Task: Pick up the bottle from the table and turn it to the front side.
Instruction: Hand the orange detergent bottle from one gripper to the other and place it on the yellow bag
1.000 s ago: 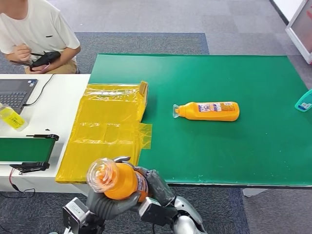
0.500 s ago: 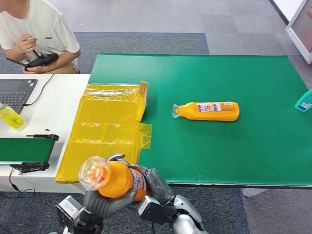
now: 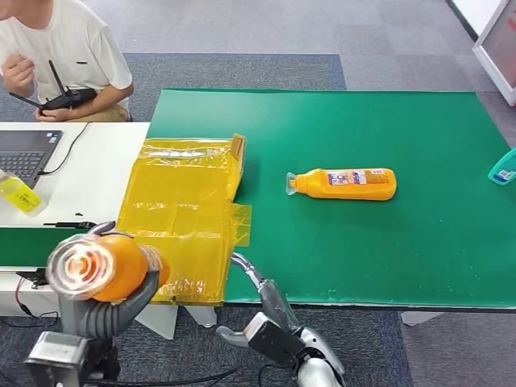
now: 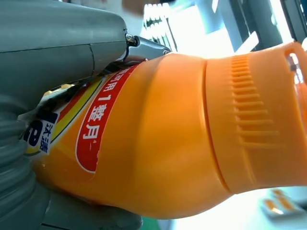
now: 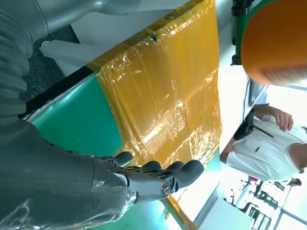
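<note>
The left hand (image 3: 103, 310) grasped the orange detergent bottle (image 3: 110, 266) cap-forward off the green table (image 3: 377, 258), seemingly for turning, while the right hand (image 3: 268, 310) hung released, fingers extended.

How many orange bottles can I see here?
2. One orange bottle is held in the left robot hand off the table's near left corner; the other bottle lies on its side on the green table.

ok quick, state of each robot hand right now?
Left robot hand: holding the orange bottle.
Right robot hand: open, fingers stretched out, holding nothing.
</note>
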You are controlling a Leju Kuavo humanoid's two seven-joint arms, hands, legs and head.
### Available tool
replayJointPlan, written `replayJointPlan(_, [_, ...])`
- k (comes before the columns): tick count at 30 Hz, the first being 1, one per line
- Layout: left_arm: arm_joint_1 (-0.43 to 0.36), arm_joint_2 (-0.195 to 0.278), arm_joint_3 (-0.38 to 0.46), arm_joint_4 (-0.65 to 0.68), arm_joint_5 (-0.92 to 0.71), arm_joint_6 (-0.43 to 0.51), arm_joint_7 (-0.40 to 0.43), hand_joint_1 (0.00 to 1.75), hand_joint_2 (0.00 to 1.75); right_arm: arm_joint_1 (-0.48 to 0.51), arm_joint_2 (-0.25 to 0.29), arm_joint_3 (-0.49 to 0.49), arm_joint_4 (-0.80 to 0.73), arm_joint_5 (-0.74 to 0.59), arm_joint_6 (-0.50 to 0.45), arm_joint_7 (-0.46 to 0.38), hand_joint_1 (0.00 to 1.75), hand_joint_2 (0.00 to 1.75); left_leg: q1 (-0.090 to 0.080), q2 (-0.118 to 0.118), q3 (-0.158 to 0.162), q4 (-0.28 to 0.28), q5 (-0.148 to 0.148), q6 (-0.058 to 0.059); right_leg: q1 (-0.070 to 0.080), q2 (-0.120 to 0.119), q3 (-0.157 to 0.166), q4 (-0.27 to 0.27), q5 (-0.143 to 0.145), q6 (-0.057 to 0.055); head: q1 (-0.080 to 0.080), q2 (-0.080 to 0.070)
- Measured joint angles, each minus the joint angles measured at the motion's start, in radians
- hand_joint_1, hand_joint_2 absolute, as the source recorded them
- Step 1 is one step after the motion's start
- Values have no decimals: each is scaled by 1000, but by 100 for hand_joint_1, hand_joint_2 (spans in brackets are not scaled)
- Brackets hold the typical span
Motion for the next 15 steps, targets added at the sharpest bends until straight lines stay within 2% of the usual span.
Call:
replayJointPlan(4, [-82,3,89,25,-188,79,122,175,175,-5,3,-10,-13,-1,31,-10,0,175,0,0,0,0,1,-1,0,0,0,0,1,-1,0,0])
replayJointPlan(10, [-194,23,218,142,-327,85,139,175,175,-19,8,-19,-13,-13,50,-30,0,175,0,0,0,0,3,-2,1,0,-1,0,2,-1,0,0])
replayJointPlan(12, [-236,38,227,190,-450,103,164,175,175,-23,8,-22,-13,-23,57,-41,0,175,0,0,0,0,3,-2,0,0,-1,0,3,-1,0,0])
replayJointPlan(15, [-319,74,210,285,-750,154,253,175,175,-30,8,-27,-13,-31,78,-55,0,175,0,0,0,0,3,-2,0,0,-1,0,3,-1,0,0])
